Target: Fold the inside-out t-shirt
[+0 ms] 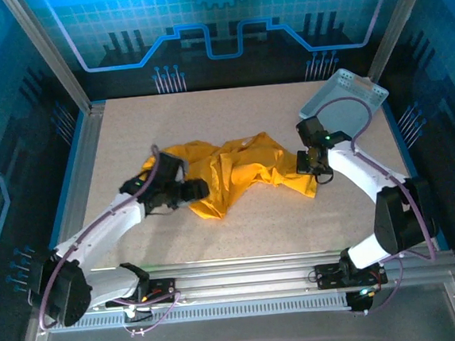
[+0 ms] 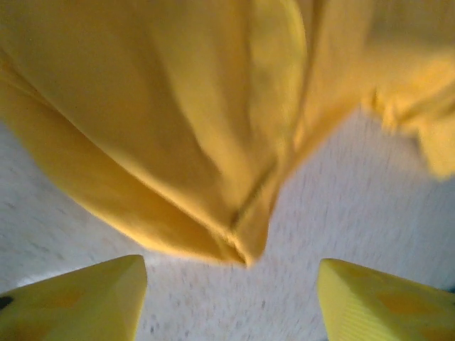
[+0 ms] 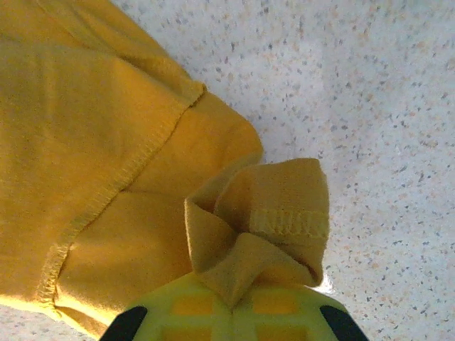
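The inside-out t-shirt (image 1: 235, 170) lay crumpled in the middle of the table (image 1: 296, 228), plain mustard cloth showing. The left gripper (image 2: 229, 273) stood wide apart with nothing between its fingers. A shirt fold hung just ahead of them, apparently not touching, though that view was blurred. The right gripper (image 3: 234, 302) was clamped tight on a bunched, stitched hem at the shirt's right end. The pale basket (image 1: 345, 96) sat at the far right corner, apart from the shirt.

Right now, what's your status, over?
Left gripper open, empty. Right gripper shut on t-shirt hem; t-shirt crumpled mid-table. Basket far corner, out of the way.
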`<action>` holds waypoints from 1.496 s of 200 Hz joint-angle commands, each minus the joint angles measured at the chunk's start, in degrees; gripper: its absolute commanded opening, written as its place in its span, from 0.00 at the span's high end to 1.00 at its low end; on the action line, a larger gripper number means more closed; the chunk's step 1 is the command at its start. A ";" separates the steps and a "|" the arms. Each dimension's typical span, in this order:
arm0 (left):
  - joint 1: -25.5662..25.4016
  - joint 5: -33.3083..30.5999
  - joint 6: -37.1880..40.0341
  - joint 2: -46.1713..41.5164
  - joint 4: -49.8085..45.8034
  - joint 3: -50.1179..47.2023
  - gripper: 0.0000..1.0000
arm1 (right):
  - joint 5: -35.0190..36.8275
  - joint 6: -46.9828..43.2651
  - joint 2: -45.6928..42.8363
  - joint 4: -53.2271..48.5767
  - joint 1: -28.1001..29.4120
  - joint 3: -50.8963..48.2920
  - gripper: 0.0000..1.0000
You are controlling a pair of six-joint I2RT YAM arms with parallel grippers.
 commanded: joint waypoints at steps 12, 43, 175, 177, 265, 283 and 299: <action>7.68 0.84 -1.39 5.15 -0.18 4.78 0.31 | 2.92 1.73 -2.80 2.12 0.73 0.46 1.00; 9.47 0.18 -3.54 11.91 3.90 5.51 0.29 | 3.00 1.57 -2.18 2.33 0.82 0.66 1.00; 10.21 -10.57 2.38 27.71 5.27 15.98 0.36 | 3.46 1.21 -2.00 3.18 0.91 -0.85 1.00; 10.24 -10.51 2.39 27.96 5.27 16.08 0.36 | 3.47 1.21 -2.00 3.22 0.92 -0.85 1.00; 10.11 -8.24 2.57 32.32 2.78 17.62 0.54 | 3.89 1.38 -1.91 2.39 0.86 0.20 1.00; 10.11 -8.06 2.52 32.05 2.60 17.46 0.63 | 3.98 1.38 -1.65 2.21 0.69 0.78 1.00; 10.11 -8.05 2.66 31.77 2.07 17.71 0.73 | 4.08 1.38 -1.56 1.88 0.73 1.40 1.00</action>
